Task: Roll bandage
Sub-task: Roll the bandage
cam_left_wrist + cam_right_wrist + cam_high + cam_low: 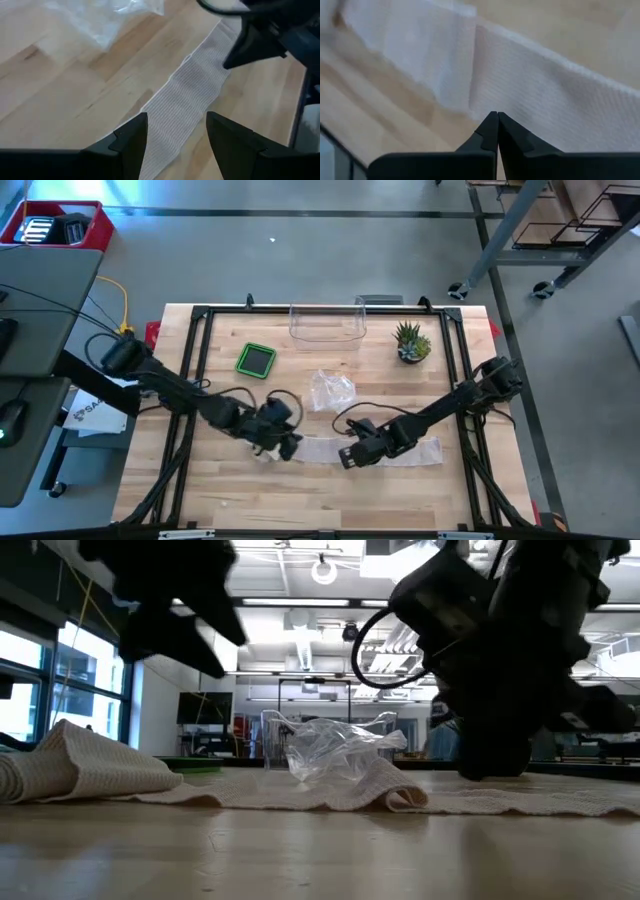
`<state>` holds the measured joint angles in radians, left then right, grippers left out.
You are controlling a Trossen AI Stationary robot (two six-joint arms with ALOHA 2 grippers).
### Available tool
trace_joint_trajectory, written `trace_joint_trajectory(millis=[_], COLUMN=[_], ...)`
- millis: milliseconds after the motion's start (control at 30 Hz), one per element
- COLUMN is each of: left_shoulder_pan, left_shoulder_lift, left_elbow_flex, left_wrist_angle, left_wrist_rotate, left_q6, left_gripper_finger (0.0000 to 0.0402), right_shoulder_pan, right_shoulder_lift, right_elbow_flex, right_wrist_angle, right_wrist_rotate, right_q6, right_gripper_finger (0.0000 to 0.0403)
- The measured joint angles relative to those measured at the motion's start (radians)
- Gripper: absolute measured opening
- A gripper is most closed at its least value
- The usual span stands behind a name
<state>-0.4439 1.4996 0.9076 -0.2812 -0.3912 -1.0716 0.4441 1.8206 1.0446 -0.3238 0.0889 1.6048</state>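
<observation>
White ribbed bandage (400,451) lies mostly unrolled as a long flat strip across the wooden worktop (320,500), running side to side near the middle. Its left end is bunched into a loose, partly rolled lump, seen in the low view as a soft ridged mound lying on its side. Midway the strip has a raised fold or wrinkle; the rest lies flat, weave texture visible, edges slightly uneven.

Two dark jointed arms, looping black cables, tapered black jaws
</observation>
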Motion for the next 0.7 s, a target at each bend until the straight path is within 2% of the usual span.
trace_joint_trajectory(millis=[100, 233, 433, 500, 700], left_shoulder_pan=[0.022, 0.028, 0.032, 0.031, 0.033], left_shoulder_lift=[0.061, 0.113, 0.142, 0.135, 0.120], left_elbow_flex=[0.037, 0.039, 0.038, 0.039, 0.039], left_wrist_angle=[0.006, 0.060, 0.069, 0.069, 0.061], left_wrist_rotate=[0.008, 0.026, 0.069, 0.069, 0.070], left_q6=[0.004, -0.018, -0.059, -0.060, -0.058], left_gripper_finger=[0.0197, 0.0197, 0.0197, 0.0197, 0.0197], right_shoulder_pan=[-0.004, -0.007, 0.012, 0.022, 0.083], right_shoulder_lift=[0.000, -0.001, -0.008, -0.009, -0.056], right_elbow_flex=[0.002, -0.006, -0.102, -0.123, -0.129], right_wrist_angle=[0.012, -0.004, -0.012, -0.023, -0.276], right_wrist_rotate=[0.067, 0.071, -0.036, -0.109, -0.220], right_q6=[0.012, -0.011, 0.010, 0.011, 0.002], right_gripper_finger=[0.0000, 0.0000, 0.0000, 0.0000, 0.0000])
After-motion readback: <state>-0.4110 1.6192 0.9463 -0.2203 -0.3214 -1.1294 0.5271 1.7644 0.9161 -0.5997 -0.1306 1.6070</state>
